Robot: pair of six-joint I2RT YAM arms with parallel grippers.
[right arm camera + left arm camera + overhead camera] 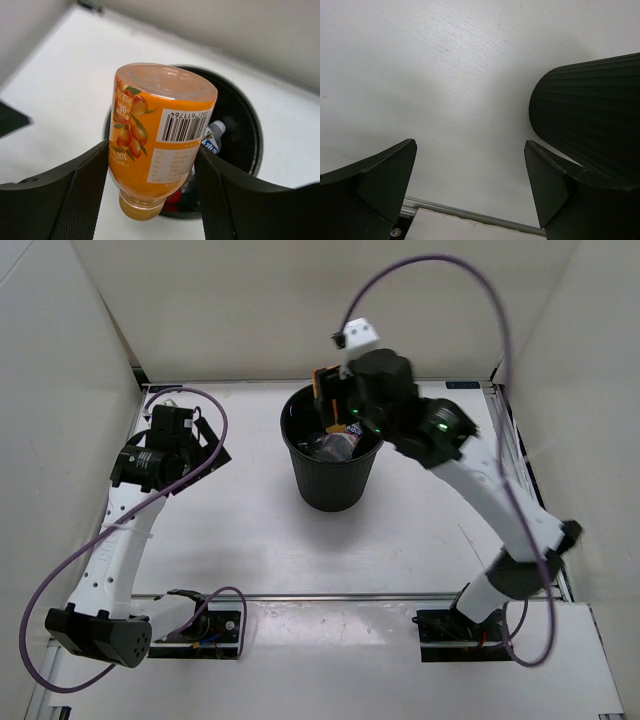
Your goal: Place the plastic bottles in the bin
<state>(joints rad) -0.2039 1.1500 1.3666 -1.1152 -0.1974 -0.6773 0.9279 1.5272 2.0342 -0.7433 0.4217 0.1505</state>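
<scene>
My right gripper [330, 390] is shut on the short orange bottle [155, 140] and holds it above the black bin [333, 478]. In the right wrist view the bottle hangs cap down between the pads, over the bin's mouth [240, 125]. Inside the bin lie a clear bottle with a dark label [212, 137] and something red [174, 196]; bottles also show inside it from above [338, 443]. My left gripper [205, 445] is open and empty, left of the bin. The left wrist view shows the bin's ribbed wall [590, 110] to the right of the fingers.
White walls enclose the table on three sides. An aluminium rail [470, 214] runs along the table's edge below my left gripper. The right arm's purple cable [440, 270] loops high over the back of the table.
</scene>
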